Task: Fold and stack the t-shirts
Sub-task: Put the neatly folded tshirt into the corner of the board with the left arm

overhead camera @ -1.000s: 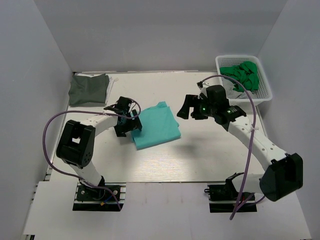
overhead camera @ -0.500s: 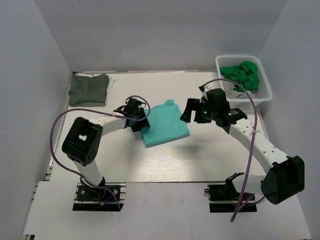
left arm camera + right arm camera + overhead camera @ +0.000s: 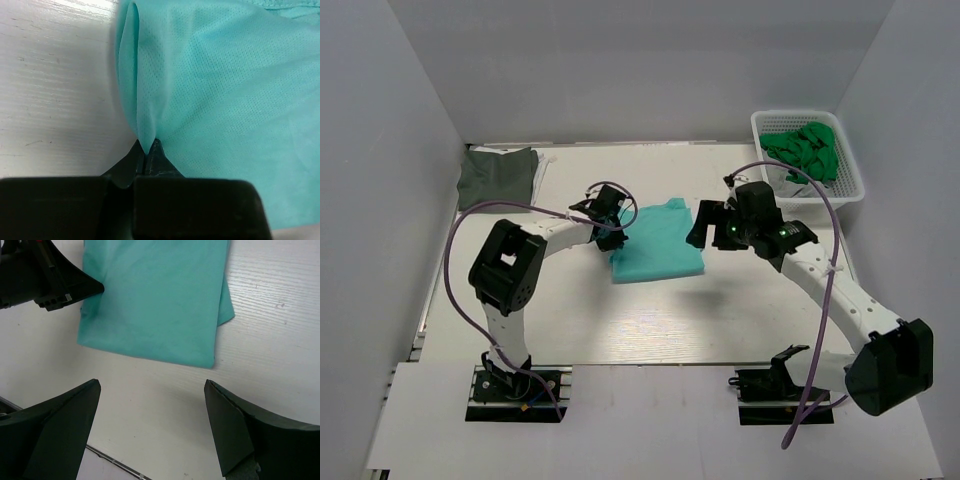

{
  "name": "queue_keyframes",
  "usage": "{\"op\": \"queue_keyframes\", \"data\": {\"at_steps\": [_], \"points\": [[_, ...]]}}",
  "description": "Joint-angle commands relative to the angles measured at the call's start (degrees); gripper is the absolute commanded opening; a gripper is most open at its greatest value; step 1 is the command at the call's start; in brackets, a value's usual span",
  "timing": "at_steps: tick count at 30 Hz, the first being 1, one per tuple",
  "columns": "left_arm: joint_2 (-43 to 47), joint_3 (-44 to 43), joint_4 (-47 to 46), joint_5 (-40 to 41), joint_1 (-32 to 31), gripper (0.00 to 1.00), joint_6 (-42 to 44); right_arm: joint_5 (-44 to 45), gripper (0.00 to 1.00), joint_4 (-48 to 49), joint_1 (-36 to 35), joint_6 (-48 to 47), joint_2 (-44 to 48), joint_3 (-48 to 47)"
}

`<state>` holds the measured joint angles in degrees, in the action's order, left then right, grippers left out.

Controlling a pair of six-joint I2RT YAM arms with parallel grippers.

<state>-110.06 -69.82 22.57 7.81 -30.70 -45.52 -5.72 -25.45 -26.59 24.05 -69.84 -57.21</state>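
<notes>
So we're looking at two matching arms here: the left arm (image 3: 560, 234) and the right arm (image 3: 830, 285) are both wearing white tube links with chunky black joint housings (image 3: 505, 275). We're seeing a purple cable (image 3: 455, 290) looping off each one, and a tiny green light (image 3: 733, 229) is glowing on the right wrist. Both are sitting on black base plates (image 3: 515, 385). The left gripper (image 3: 147, 150) and right gripper (image 3: 151, 385) are showing plain matte-black wedge fingers (image 3: 235, 430).
</notes>
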Motion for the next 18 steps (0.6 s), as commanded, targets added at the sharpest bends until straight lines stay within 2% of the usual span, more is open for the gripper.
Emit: {"op": "queue_keyframes", "data": {"at_steps": [1, 4, 6, 9, 10, 13, 15, 18], "points": [[-4.9, 2.8, 10.0, 8.1, -0.2, 0.00, 1.7, 3.5, 0.90, -0.6, 0.3, -0.1, 2.9, 0.4], [-2.3, 0.1, 10.7, 14.2, -0.2, 0.00, 6.8, 4.8, 0.90, -0.8, 0.3, -0.3, 3.7, 0.6], [0.6, -2.8, 10.0, 17.9, -0.2, 0.00, 14.1, 5.4, 0.90, -0.7, 0.4, -0.4, 4.2, 1.0], [3.7, -5.2, 8.2, 19.6, 1.3, 0.00, 21.4, 5.5, 0.90, -0.4, 0.5, -0.3, 4.5, 1.7], [5.5, -5.9, 7.0, 20.5, 1.3, 0.00, 27.3, 5.5, 0.90, -0.6, 0.3, -2.0, 4.4, 1.8], [6.9, -7.4, 4.3, 22.6, 1.8, 0.00, 35.5, 8.3, 0.90, -2.1, 0.2, -3.0, 3.9, 0.4], [7.4, -8.6, 3.8, 25.0, 1.8, 0.00, 38.2, 9.5, 0.90, -2.6, 0.3, -3.1, 3.8, 0.0], [7.4, -8.6, 0.0, 33.6, 2.9, 0.00, 43.4, 10.0, 0.90, -2.5, 0.4, -3.3, 3.9, -0.5]]}}
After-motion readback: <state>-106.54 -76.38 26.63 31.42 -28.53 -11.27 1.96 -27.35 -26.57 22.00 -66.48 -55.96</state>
